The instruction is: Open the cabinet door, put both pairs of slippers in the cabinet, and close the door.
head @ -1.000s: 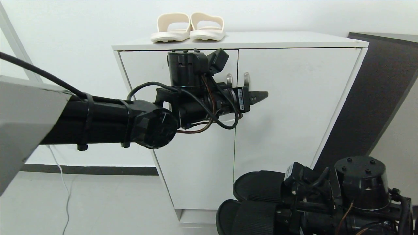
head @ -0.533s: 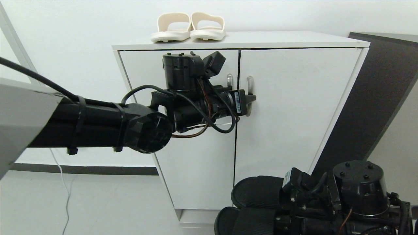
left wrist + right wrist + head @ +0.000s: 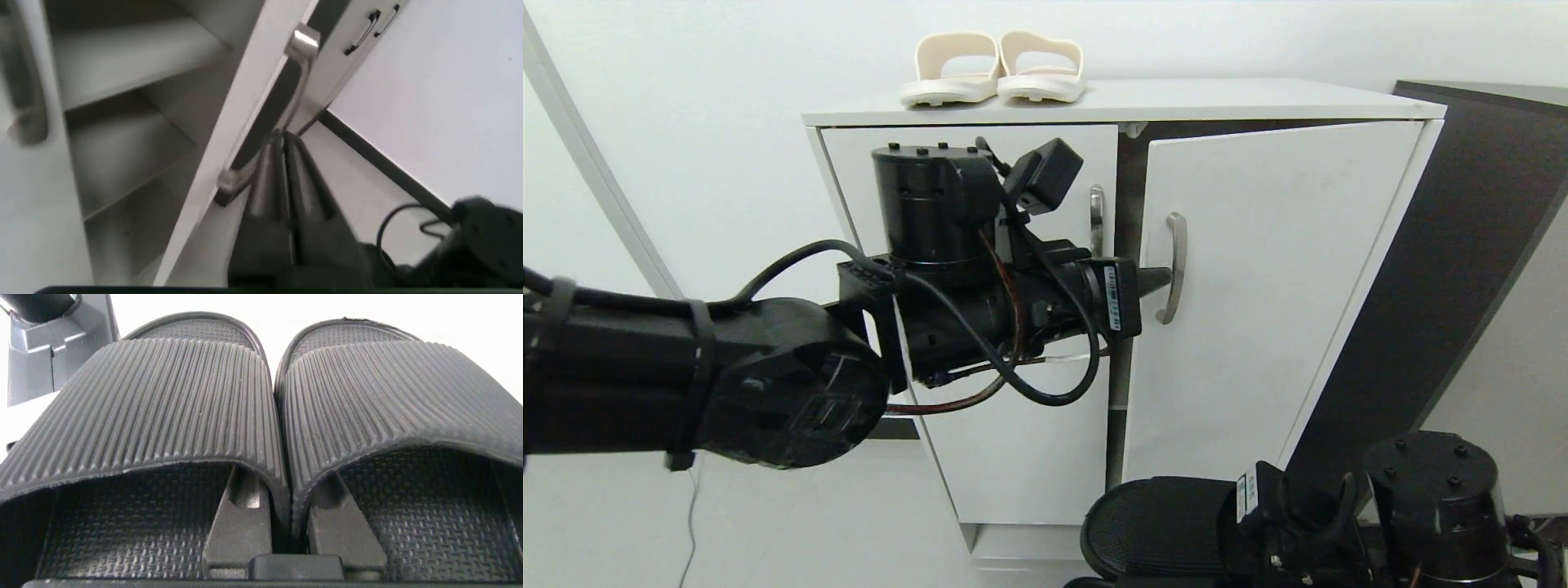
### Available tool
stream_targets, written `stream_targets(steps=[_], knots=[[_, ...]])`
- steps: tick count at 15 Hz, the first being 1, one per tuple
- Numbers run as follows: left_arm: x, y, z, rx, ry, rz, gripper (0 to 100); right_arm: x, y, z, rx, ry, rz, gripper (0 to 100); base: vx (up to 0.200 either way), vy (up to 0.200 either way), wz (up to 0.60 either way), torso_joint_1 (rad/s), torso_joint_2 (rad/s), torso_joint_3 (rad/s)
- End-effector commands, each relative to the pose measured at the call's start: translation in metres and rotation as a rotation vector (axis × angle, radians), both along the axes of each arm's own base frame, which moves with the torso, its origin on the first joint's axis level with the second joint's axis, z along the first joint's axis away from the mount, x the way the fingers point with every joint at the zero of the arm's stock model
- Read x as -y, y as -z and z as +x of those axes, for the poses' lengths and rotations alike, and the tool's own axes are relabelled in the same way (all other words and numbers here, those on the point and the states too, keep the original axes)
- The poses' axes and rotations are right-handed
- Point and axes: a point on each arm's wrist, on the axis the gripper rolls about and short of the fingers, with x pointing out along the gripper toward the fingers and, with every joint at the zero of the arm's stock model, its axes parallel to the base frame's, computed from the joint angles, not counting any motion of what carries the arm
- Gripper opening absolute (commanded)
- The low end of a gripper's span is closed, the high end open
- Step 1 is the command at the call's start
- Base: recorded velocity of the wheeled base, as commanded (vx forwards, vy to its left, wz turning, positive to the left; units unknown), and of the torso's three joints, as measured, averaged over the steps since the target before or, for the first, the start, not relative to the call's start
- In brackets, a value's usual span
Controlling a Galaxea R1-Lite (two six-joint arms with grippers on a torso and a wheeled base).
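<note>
pinching rather than hooking seems to be the idea at the door: the left gripper has its 2 fingers pressed together into 1 narrow wedge, slipped behind the bar handle of the right door, so a sideways pull can swing the panel without a firm clamp. the door stands ajar, with a dark gap between it and the left door. through that gap the left wrist view shows bare shelves.

the left arm stretches across from the robot's left with its forearm roughly level. its wrist is turned so the fingers point sideways along the cabinet front.

the right gripper waits low, in front of the cabinet's base. it is clenched on the black slippers, 1 finger under each strap, squeezing the 2 inner walls together so the pair travels as 1 load. holding them there looks like preparation to load as soon as the opening is wide enough.

the cream slippers sit side by side on the cabinet top, untouched. my judgement: the door needs more swing before either pair fits through.
</note>
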Motion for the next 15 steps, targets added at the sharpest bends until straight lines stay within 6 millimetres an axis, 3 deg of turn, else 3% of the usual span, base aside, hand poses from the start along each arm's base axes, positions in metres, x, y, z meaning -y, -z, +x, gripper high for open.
stream_targets(steps=[1, 4, 10, 15], knots=[[-0.016, -0.011, -0.019, 0.019, -0.002, -0.016, 0, 0.000, 0.001, -0.004, -0.003, -0.013, -0.003, 0, 0.000, 0.000, 0.00, 0.000, 0.00, 0.000], [-0.029, -0.011, -0.028, 0.013, -0.014, -0.015, 0, -0.002, 0.002, -0.005, -0.004, -0.021, -0.004, 0, 0.000, 0.000, 0.00, 0.000, 0.00, 0.000], [-0.038, -0.009, 0.016, 0.012, -0.115, -0.088, 0, -0.002, 0.002, -0.006, -0.005, -0.022, -0.009, 0, 0.000, 0.000, 0.00, 0.000, 0.00, 0.000], [-0.026, -0.002, 0.040, 0.011, -0.092, -0.089, 0, -0.001, 0.006, -0.010, -0.015, -0.034, -0.020, 0, 0.000, 0.000, 0.00, 0.000, 0.00, 0.000]])
